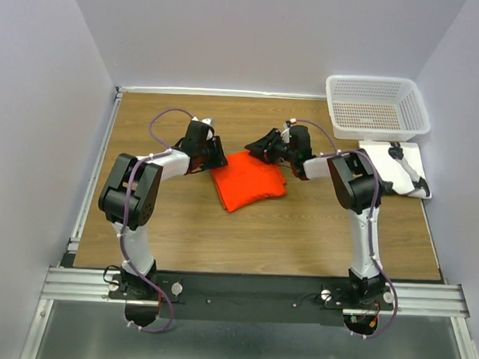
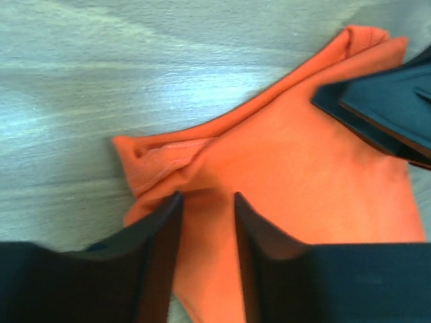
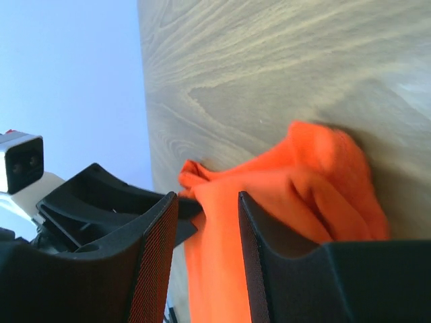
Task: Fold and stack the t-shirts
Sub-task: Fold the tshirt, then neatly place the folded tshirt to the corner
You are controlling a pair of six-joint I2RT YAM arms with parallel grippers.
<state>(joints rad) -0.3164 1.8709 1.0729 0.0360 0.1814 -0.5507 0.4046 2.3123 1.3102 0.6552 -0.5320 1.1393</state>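
Wood-grain table (image 1: 181,225) across the whole overhead view; bolted at its near edge, left arm (image 1: 134,190) and right arm (image 1: 356,186), both bent inward toward the middle; white mesh basket (image 1: 379,81) at the far right corner; just nearer than it, a folded white t-shirt along the right edge, partly hidden by the right arm's elbow.

Orange-red t-shirt (image 1: 249,180) lying near the table's centre as a folded, roughly square bundle, turned a little askew; set between the two wrists and well apart from the basket.

Left gripper (image 1: 216,158) down at the bundle's far left corner; in the wrist view, left gripper (image 2: 207,198) with jaws standing apart, a rumpled hem just ahead of the tips and flat cloth showing in the gap.

Right gripper (image 1: 257,148) at the bundle's far edge, facing the left one; in its wrist view, right gripper (image 3: 207,198) with jaws partway apart and bunched cloth filling the gap; cannot tell whether pinched or merely straddled.
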